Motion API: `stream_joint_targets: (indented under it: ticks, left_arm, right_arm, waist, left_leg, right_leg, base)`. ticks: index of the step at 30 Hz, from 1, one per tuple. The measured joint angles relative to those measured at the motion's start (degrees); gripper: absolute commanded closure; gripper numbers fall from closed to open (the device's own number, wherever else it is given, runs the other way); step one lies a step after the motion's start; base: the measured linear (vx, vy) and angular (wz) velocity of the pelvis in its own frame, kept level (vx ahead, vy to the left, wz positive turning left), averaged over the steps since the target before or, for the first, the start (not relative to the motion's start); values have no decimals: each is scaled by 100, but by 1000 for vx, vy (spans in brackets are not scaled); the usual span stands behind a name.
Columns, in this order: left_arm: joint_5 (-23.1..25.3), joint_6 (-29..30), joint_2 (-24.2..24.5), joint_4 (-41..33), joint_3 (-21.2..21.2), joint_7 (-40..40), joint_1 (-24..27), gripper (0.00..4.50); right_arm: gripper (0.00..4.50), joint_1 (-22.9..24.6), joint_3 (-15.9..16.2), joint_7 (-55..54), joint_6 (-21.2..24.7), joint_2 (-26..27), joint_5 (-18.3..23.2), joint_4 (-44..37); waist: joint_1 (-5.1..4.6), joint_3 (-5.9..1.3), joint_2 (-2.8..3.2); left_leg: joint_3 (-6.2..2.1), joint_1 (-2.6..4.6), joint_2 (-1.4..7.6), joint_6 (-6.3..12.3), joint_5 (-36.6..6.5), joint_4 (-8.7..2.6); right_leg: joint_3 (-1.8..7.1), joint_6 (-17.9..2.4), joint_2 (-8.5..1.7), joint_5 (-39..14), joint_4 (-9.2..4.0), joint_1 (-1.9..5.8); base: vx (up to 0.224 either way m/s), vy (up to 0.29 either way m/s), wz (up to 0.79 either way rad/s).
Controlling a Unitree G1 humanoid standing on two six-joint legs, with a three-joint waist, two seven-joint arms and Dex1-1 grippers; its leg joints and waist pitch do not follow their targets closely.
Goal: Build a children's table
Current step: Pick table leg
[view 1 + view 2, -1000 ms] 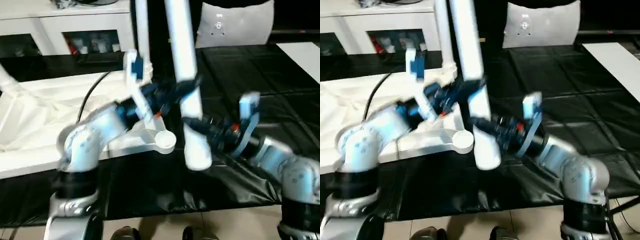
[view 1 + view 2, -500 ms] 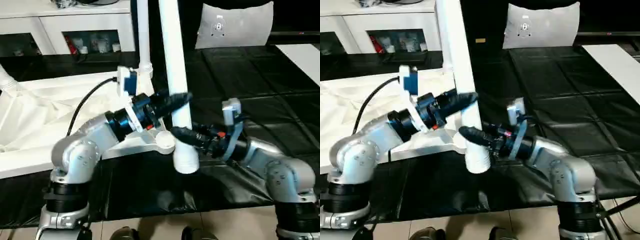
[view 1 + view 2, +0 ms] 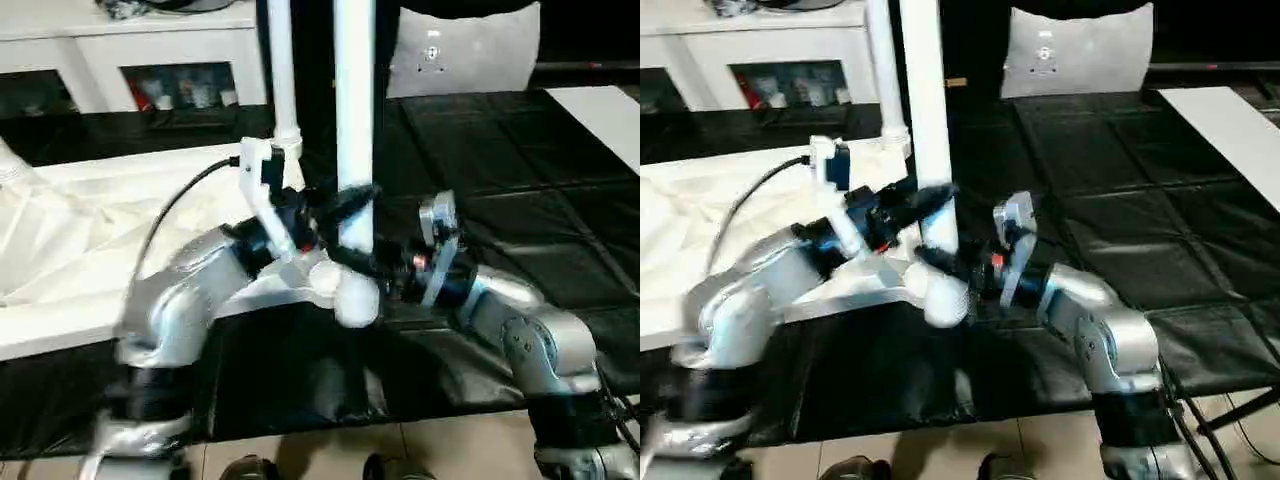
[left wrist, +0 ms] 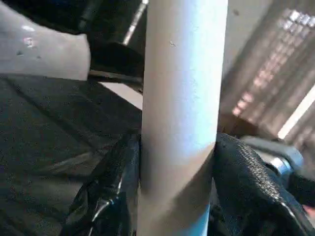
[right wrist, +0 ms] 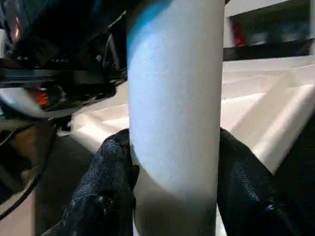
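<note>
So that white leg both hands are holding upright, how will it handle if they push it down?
The leg looks stiff: it stays straight between the left hand and right hand. Its smooth round surface could probably slip through the fingers. Long and upright, it would likely tip, then roll, if released.

Silver forearms, black wrists (red marks), black textured fingers, black cable.

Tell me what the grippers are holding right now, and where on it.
Both grip one white table leg, held upright: the left gripper clamps its lower shaft, the right gripper just beneath, near the flared bottom end.
</note>
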Motion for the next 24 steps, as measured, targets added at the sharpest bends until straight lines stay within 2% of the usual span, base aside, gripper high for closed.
stream_joint_targets:
  ticks: [2,3,5,7,14,17,18,20,21,23,24]
  left_arm:
    - [-1,17,-15,30,39,96,-77,242]
    - [3,17,-17,29,44,112,-102,242]
    - [23,13,-14,26,43,114,-105,242]
    - [29,8,-5,24,56,116,-105,242]
    - [27,8,30,3,84,160,-103,242]
    - [45,-4,41,4,81,159,-100,242]
    - [63,-14,42,4,77,156,-100,242]
    - [76,-33,43,5,59,155,-100,242]
    - [76,-37,45,5,43,153,-100,242]
    - [77,-43,45,7,39,152,-100,242]
    - [80,-53,48,21,40,151,-100,257]
  right_arm:
    - [264,-51,-29,-55,-111,79,-46,78]
    - [229,-73,-42,-54,-124,96,-46,96]
    - [194,-85,-43,-53,-129,95,-45,114]
    - [192,-100,-94,-76,-204,82,-60,226]
    - [120,-153,-110,-105,-325,27,-78,327]
    - [107,-155,-108,-110,-336,35,-91,332]
    - [86,-157,-108,-113,-338,41,-98,332]
    - [86,-158,-105,-122,-354,40,-114,333]
    - [67,-159,-104,-130,-365,38,-114,334]
    - [57,-159,-105,-157,-369,29,-114,333]
    - [38,-159,-106,-164,-372,13,-114,333]
  waist:
    - [-10,0,-1]
    - [-13,-1,-1]
    - [-10,-2,-2]
    - [0,-2,-1]
    - [9,-4,-4]
    - [9,-5,-3]
    - [8,-5,-3]
    - [8,-5,-2]
    - [8,-6,-1]
    - [7,-6,-1]
    - [7,-6,-1]
  left_leg:
    - [0,0,0,0,0,0]
    - [0,2,0,0,0,0]
    - [0,1,1,0,0,0]
    - [0,-1,2,1,0,0]
    - [1,-1,2,3,-1,0]
    - [1,-2,2,3,-1,2]
    - [1,-1,2,3,-1,3]
    - [1,-2,2,4,0,6]
    - [1,-2,2,5,0,8]
    - [1,-1,2,5,0,10]
    - [1,-1,3,5,0,11]
  right_leg:
    - [0,1,0,1,0,-1]
    - [0,1,0,2,1,0]
    - [-1,3,0,3,1,-1]
    - [0,2,0,3,1,-1]
    - [0,0,0,5,4,-1]
    - [0,0,0,6,4,-1]
    - [0,0,0,6,4,0]
    - [0,0,0,7,4,0]
    - [0,0,0,7,5,1]
    - [0,0,0,8,5,2]
    - [0,0,0,9,5,3]
  base:
    - [0,0,0]
    - [0,0,0]
    - [0,0,0]
    - [0,0,0]
    - [0,0,0]
    - [0,0,0]
    - [0,0,0]
    - [0,0,0]
    - [0,0,0]
    - [0,0,0]
    - [0,0,0]
